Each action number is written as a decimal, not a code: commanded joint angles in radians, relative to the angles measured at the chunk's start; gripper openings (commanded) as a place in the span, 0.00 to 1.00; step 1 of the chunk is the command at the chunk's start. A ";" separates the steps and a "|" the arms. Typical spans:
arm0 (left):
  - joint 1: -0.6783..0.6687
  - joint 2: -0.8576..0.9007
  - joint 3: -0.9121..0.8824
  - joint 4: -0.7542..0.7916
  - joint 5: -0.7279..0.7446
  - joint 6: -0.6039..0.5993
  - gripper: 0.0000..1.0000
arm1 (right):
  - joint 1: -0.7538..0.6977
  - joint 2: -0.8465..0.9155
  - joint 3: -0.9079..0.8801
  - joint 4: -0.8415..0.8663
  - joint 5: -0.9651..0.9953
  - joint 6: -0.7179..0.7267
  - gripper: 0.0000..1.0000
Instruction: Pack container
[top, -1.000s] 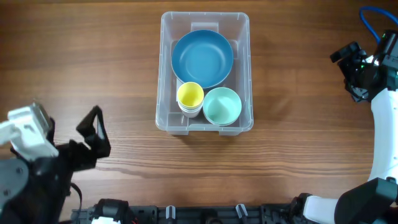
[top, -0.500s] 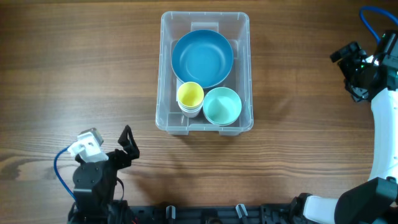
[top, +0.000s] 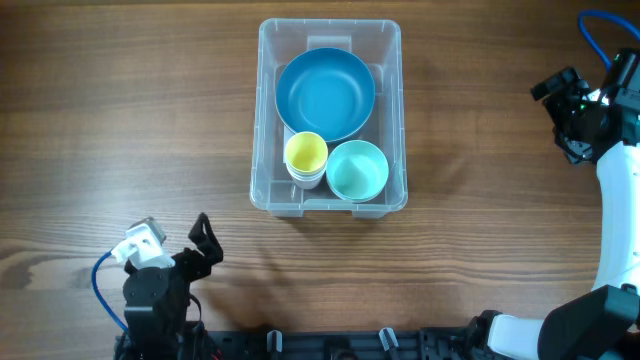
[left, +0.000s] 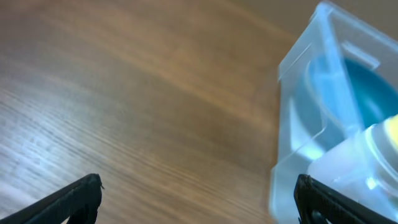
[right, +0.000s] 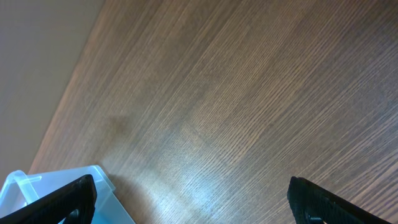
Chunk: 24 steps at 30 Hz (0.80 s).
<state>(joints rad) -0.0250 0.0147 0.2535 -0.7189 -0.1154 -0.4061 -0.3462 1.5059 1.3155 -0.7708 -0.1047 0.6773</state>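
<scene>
Container (top: 262, 120): likely light, stiff, slick; take rim, ahead-right of spread, empty left fingers (left: 74, 199). Right fingers (right: 68, 196) also spread.

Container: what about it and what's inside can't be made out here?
- Overhead: the base of the container is hidden by the blue bowl, yellow cup and mint bowl.
- Overhead: what the yellow cup sits in shows only as a white rim; the count is hidden.
- Left wrist: container blurred, cut off by the right edge.
- Right wrist: only one corner shows, cut off at bottom left.
</scene>
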 joint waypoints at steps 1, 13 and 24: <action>0.007 -0.012 -0.008 -0.068 -0.002 -0.010 1.00 | 0.002 0.006 0.005 0.000 -0.008 0.011 0.99; 0.007 -0.012 -0.008 -0.095 -0.002 -0.010 1.00 | 0.024 -0.100 -0.030 0.001 -0.008 0.011 0.99; 0.007 -0.012 -0.008 -0.095 -0.002 -0.010 1.00 | 0.234 -0.773 -0.437 0.174 0.295 -0.214 1.00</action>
<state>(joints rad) -0.0246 0.0135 0.2523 -0.8158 -0.1154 -0.4061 -0.1326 0.8513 1.0210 -0.6621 0.1482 0.6106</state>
